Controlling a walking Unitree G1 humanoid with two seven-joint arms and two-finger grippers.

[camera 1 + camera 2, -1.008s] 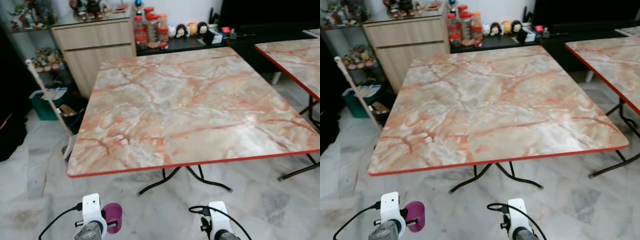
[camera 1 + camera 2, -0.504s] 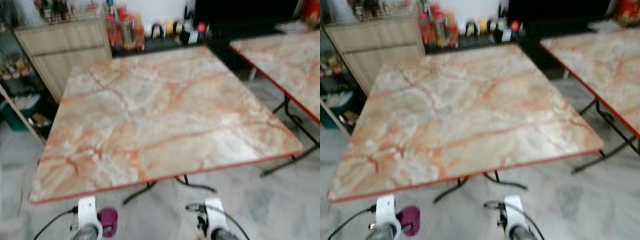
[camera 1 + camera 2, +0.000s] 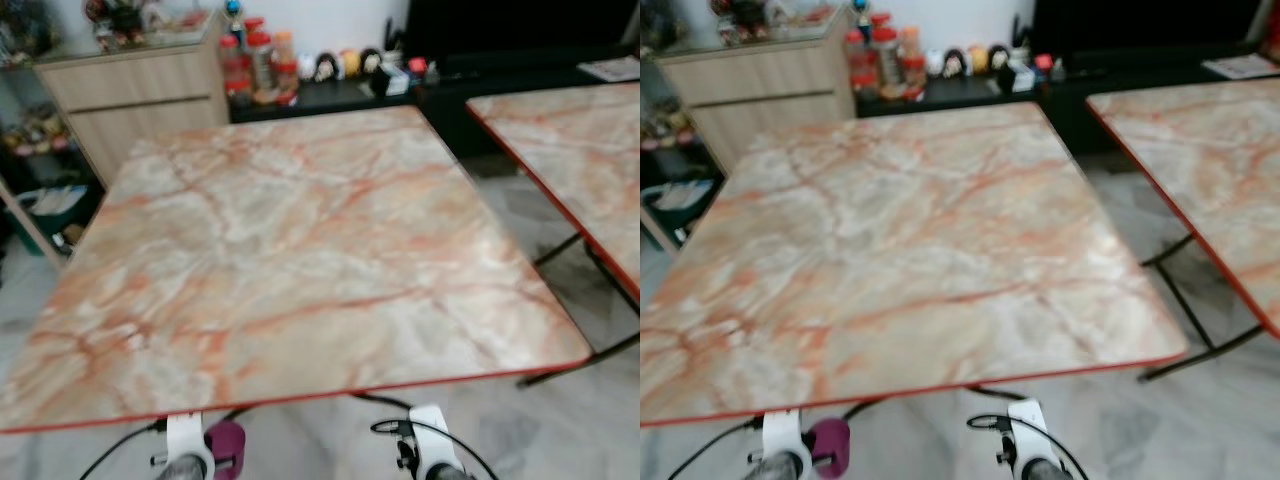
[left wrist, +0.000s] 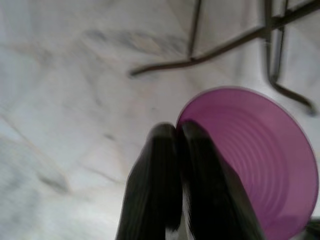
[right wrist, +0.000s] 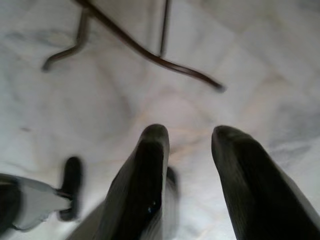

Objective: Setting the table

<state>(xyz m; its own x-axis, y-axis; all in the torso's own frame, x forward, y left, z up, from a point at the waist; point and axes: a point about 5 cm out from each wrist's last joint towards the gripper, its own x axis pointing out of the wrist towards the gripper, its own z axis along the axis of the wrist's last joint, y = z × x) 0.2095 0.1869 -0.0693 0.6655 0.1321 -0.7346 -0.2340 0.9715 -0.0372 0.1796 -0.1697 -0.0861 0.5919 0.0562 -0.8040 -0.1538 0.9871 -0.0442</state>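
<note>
A marble-patterned folding table (image 3: 290,240) with a red edge stands right in front of me, its top bare. My left gripper (image 4: 177,132) hangs low below the table's near edge, shut on the rim of a purple plastic cup (image 4: 260,160), which also shows by the left wrist at the bottom of the left eye view (image 3: 228,445). My right gripper (image 5: 187,135) hangs beside it over the floor, open, with nothing between its fingers.
A second marble table (image 3: 580,150) stands to the right, with a narrow gap between. Behind are a wooden cabinet (image 3: 130,90) and a dark shelf with jars and figurines (image 3: 300,70). Black table legs (image 5: 150,50) cross the pale marble floor below.
The camera has come closer to the table and turned; its near edge now sits just above my wrists. Both arms keep their pose and the cup stays held.
</note>
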